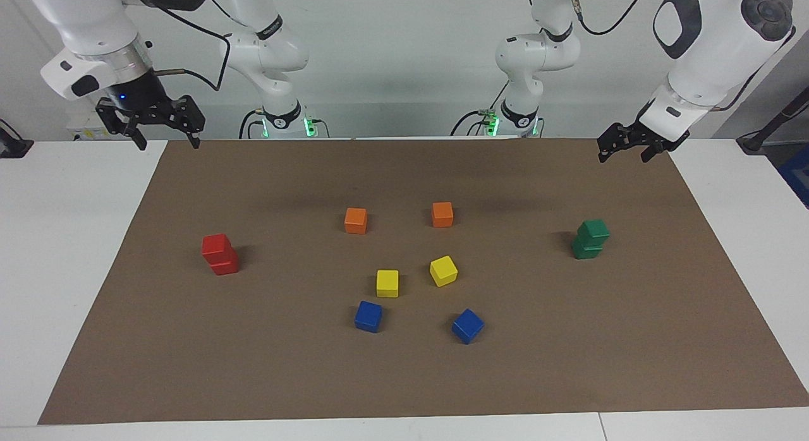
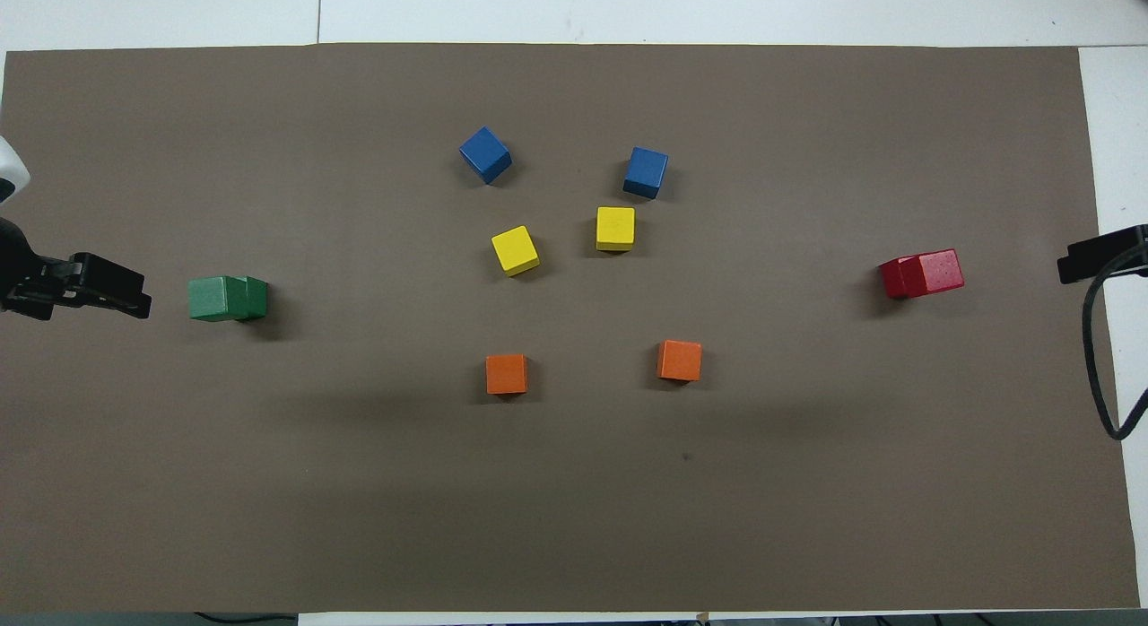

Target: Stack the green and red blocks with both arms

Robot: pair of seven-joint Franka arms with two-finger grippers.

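Observation:
Two red blocks are stacked, the upper one [image 1: 215, 245] sitting slightly askew on the lower one [image 1: 225, 265], toward the right arm's end of the brown mat; in the overhead view this red stack [image 2: 931, 272] shows as one shifted pair. Two green blocks form a second stack, upper [image 1: 593, 229] on lower [image 1: 586, 250], toward the left arm's end, and from above the green stack [image 2: 217, 298] looks likewise offset. My right gripper [image 1: 167, 141] hangs open and empty by the mat's edge at its own end. My left gripper [image 1: 623, 155] hangs open and empty over the mat's edge, apart from the green stack.
Two orange cubes [image 1: 356, 220] [image 1: 442, 214] lie mid-mat nearer the robots. Two yellow cubes [image 1: 387, 283] [image 1: 443, 270] and two blue cubes [image 1: 368, 316] [image 1: 468, 325] lie farther out. The brown mat [image 1: 569, 365] covers most of the white table [image 1: 57, 251].

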